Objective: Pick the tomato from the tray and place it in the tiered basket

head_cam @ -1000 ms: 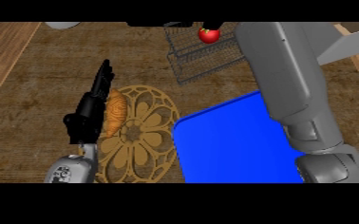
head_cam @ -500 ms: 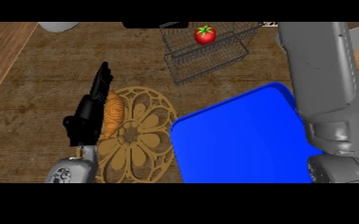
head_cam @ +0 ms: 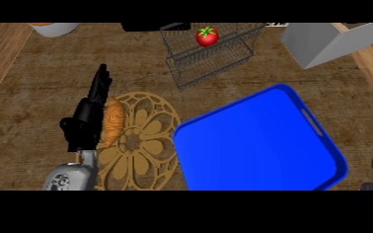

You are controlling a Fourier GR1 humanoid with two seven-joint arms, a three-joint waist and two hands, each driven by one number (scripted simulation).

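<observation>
The tomato point(head_cam: 207, 36) sits in the tiered basket point(head_cam: 211, 59) near the worktop's far edge. My left hand point(head_cam: 86, 121) rests with straight fingers, holding nothing, beside the round wooden trivet.

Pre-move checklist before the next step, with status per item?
1. Red tomato in the wire tiered basket: ok, it sits in the upper tier.
2. Blue plastic tray holds nothing: ok.
3. Right hand clear of the basket: cannot tell, it shows nowhere in the head view.
4. Left hand open and empty: ok, fingers straight, at the left edge of the patterned round wooden trivet.
5. Tomato steady: ok, it stays in the same spot in the basket.
</observation>
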